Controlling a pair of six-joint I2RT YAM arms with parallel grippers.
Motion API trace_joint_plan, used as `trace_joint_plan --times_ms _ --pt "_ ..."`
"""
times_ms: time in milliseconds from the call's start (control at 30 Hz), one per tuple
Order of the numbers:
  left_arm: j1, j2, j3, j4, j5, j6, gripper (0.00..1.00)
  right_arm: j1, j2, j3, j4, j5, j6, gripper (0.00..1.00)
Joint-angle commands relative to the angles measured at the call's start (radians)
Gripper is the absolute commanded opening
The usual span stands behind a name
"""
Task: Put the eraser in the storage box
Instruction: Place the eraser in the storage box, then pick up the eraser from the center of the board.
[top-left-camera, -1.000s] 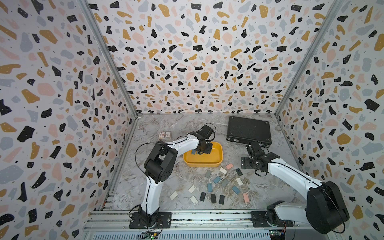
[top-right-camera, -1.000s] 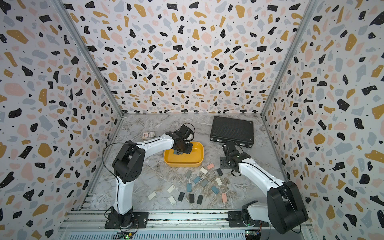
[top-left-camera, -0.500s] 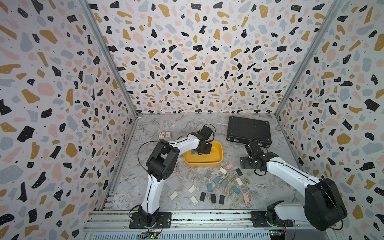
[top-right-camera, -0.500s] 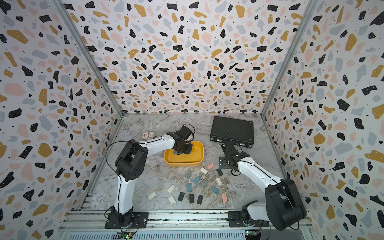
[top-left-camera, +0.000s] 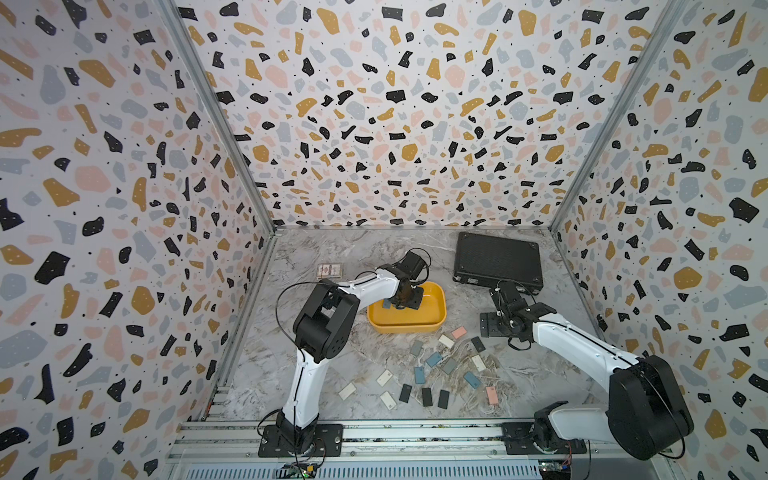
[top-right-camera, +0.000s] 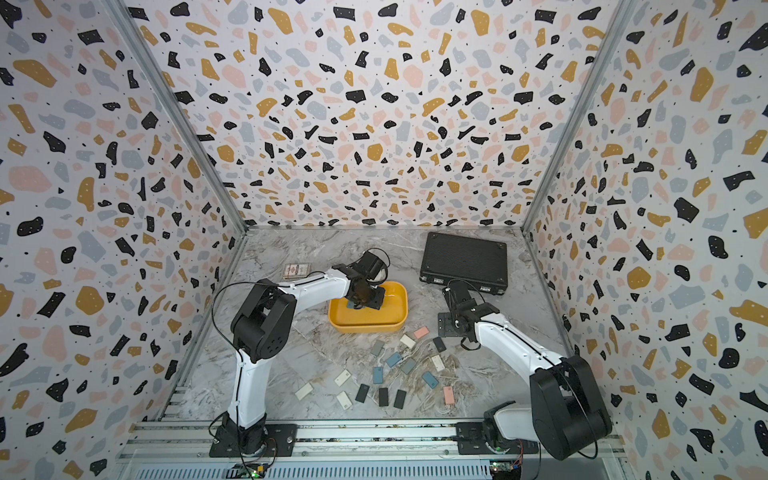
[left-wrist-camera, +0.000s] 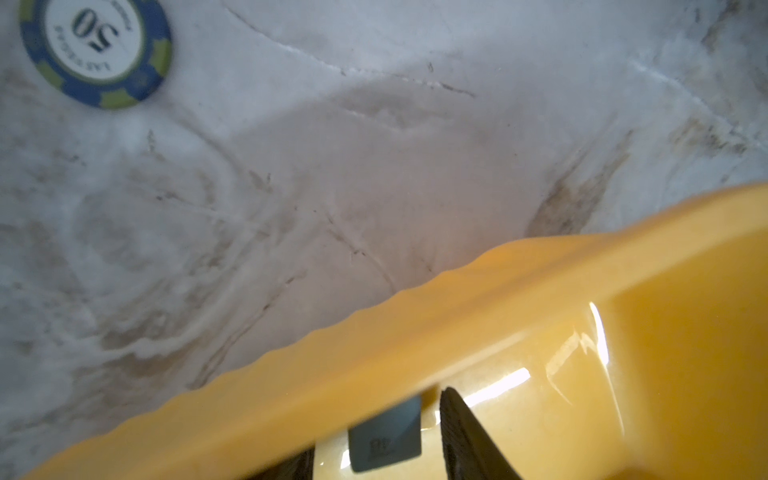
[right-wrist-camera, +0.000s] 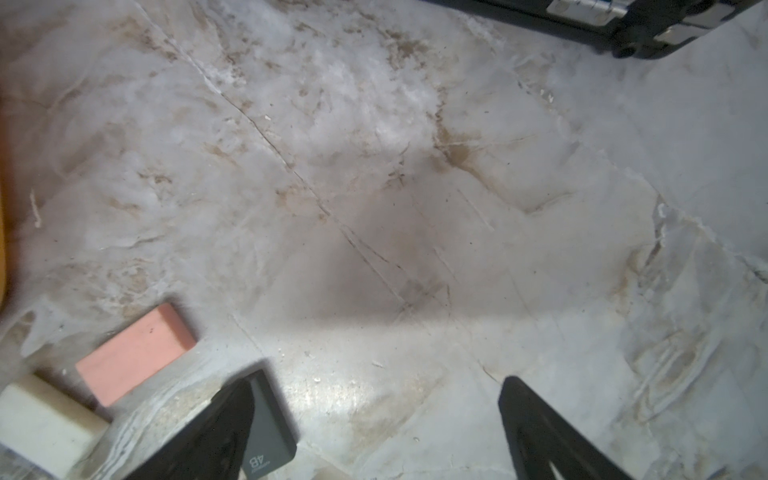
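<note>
The storage box (top-left-camera: 405, 328) (top-right-camera: 365, 326) is a shallow yellow tub in the middle of the marble table. My left gripper (top-left-camera: 405, 297) (top-right-camera: 365, 299) reaches down into it. In the left wrist view its jaws (left-wrist-camera: 376, 424) stand open, and a blue-grey eraser (left-wrist-camera: 386, 440) lies loose on the tub floor between them, with a gap to the right finger (left-wrist-camera: 461, 432). Another blue-grey eraser (top-left-camera: 386, 303) shows in a top view beside the gripper. My right gripper (top-left-camera: 494, 326) (right-wrist-camera: 376, 384) hangs open low over bare table, right of the tub.
Several loose erasers (top-left-camera: 434, 359) lie scattered in front of the tub. A dark grey eraser (right-wrist-camera: 266, 436), a pink one (right-wrist-camera: 137, 353) and a white one (right-wrist-camera: 41, 428) lie by my right gripper. A black case (top-left-camera: 498, 262), a card pack (top-left-camera: 329, 271) and a poker chip (left-wrist-camera: 95, 50) sit behind.
My left gripper's jaws have opened inside the tub and let go of the blue-grey eraser. Both arms have stayed almost where they were.
</note>
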Motion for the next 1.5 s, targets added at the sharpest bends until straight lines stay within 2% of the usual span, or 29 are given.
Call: trace_joint_plan --times_ms 0,133,333,567,733,933,1300,1467 --pt "0.006 -0.068 0.033 -0.025 0.004 0.003 0.53 0.005 -0.012 0.031 -0.013 0.0 0.006 0.95" --pt "-0.005 -0.146 0.03 -0.047 0.007 0.012 0.57 0.005 -0.026 0.027 -0.017 0.005 0.002 0.95" --pt "-0.056 -0.344 -0.021 -0.107 -0.031 0.056 0.68 0.004 -0.048 0.018 -0.019 0.007 0.0 0.95" --pt "-0.138 -0.615 -0.259 -0.138 -0.014 0.087 0.72 0.005 -0.068 0.005 -0.016 0.006 0.0 0.95" --pt "-0.205 -0.723 -0.405 -0.14 -0.016 0.046 0.73 0.005 -0.08 -0.002 -0.02 0.007 0.0 0.95" --pt "-0.258 -0.725 -0.492 -0.093 -0.034 -0.001 0.73 0.005 -0.102 -0.016 -0.026 0.013 0.0 0.95" --pt "-0.289 -0.534 -0.562 0.069 -0.043 -0.097 0.71 0.004 -0.121 -0.028 -0.032 0.017 -0.001 0.95" --pt "-0.289 -0.475 -0.549 0.102 -0.043 -0.116 0.71 0.005 -0.126 -0.029 -0.034 0.02 -0.001 0.95"
